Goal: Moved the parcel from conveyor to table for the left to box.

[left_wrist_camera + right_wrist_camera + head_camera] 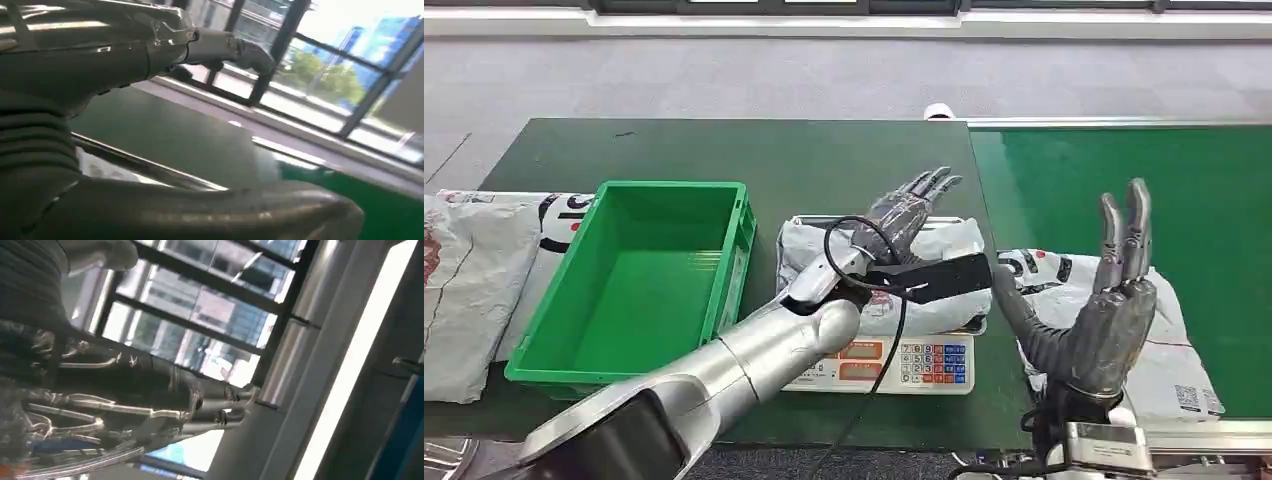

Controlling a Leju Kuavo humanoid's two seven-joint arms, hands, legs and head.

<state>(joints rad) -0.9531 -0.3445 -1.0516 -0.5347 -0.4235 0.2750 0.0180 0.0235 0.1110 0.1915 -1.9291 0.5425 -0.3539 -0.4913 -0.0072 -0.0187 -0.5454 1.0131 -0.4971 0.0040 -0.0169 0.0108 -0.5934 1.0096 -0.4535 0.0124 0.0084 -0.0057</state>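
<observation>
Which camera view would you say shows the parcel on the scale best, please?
The head view: the parcel lies on the scale beneath the left robot hand. The left wrist view catches a pale sliver, perhaps the parcel; the right wrist view faces windows.

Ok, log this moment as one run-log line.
left hand: open over parcel on scale | right hand: open, raised | green crate: empty
</observation>
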